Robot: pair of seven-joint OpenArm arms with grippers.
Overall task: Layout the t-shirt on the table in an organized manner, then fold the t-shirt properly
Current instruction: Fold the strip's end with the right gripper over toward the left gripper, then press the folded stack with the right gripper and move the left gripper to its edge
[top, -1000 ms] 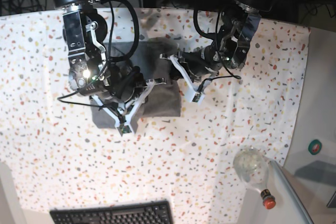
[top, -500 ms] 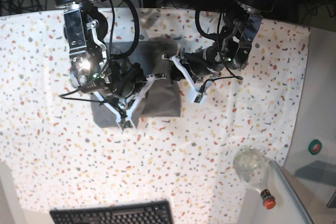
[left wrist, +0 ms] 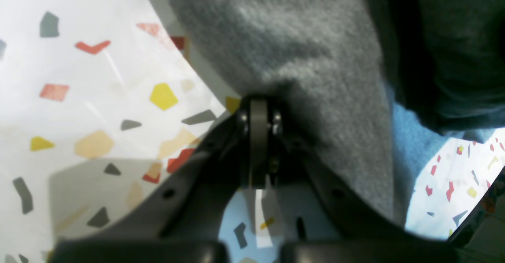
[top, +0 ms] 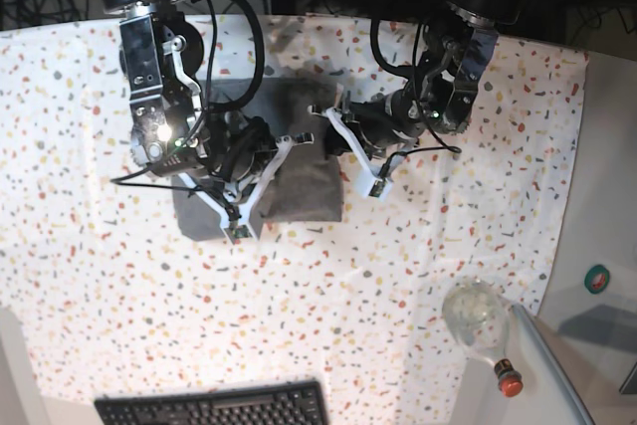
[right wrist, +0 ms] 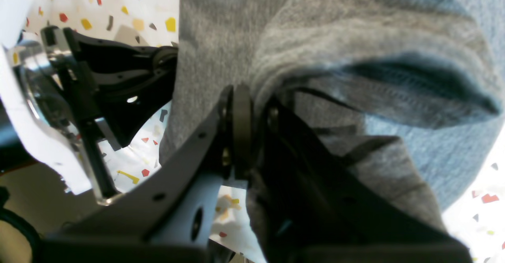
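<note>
**Both grippers pinch the grey t-shirt at mid-table**

Here the t-shirt (top: 309, 186) lies bunched in a compact grey block on the table (top: 398, 276), toward the far half of the speckled cloth, with both arms bent in over it. In the base view the right arm reaches down from the upper left and the left arm from the upper right, and their white finger frames meet over the garment.

The left gripper (left wrist: 258, 109) has its jaws pressed together on a fold of the t-shirt's (left wrist: 300, 49) edge; the fabric rises away from the tips in a taut grey sheet, and the flecked table (left wrist: 79, 97) shows just beside it. The right gripper (right wrist: 246, 101) is likewise clamped, its tips closed with grey cloth gathered between and around them, and a thick rolled fold of the t-shirt (right wrist: 355, 38) bulges above the fingers. In that same wrist view the other arm's dark finger frame is near the cloth's left edge.

Off the garment, a clear glass bottle with a red cap (top: 483, 330) lies near the table's right corner, and a black keyboard (top: 214, 407) sits at the near edge.
</note>
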